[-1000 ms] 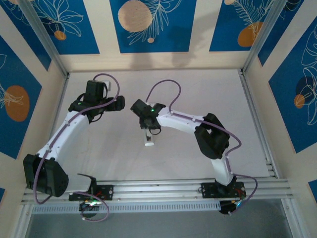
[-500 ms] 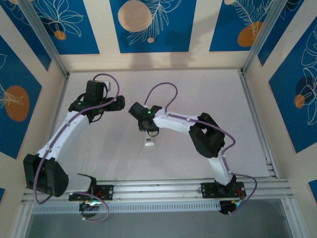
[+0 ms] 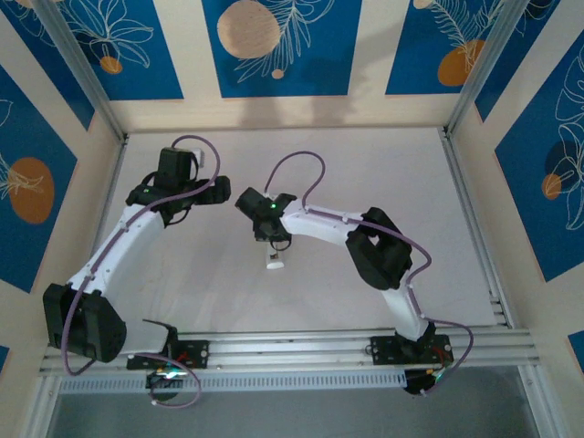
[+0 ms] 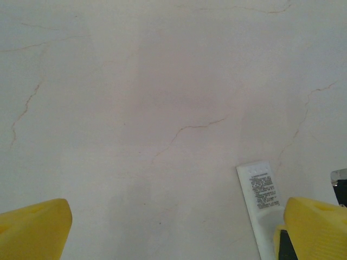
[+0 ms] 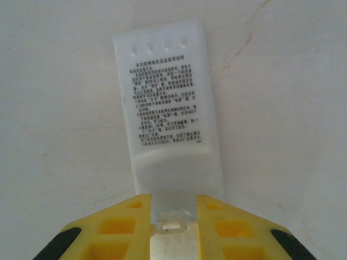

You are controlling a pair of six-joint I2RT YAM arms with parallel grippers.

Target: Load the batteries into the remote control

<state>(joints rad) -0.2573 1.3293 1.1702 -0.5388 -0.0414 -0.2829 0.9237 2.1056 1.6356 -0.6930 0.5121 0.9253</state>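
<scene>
Right claw over remote control, pale veined tabletop, blue-patterned walls

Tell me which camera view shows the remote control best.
The right wrist view: the remote control is large and central, printed text sharp, its middle under the fingers of the right gripper. The left wrist view catches one end at the lower right; the top view shows a white tip.
</scene>
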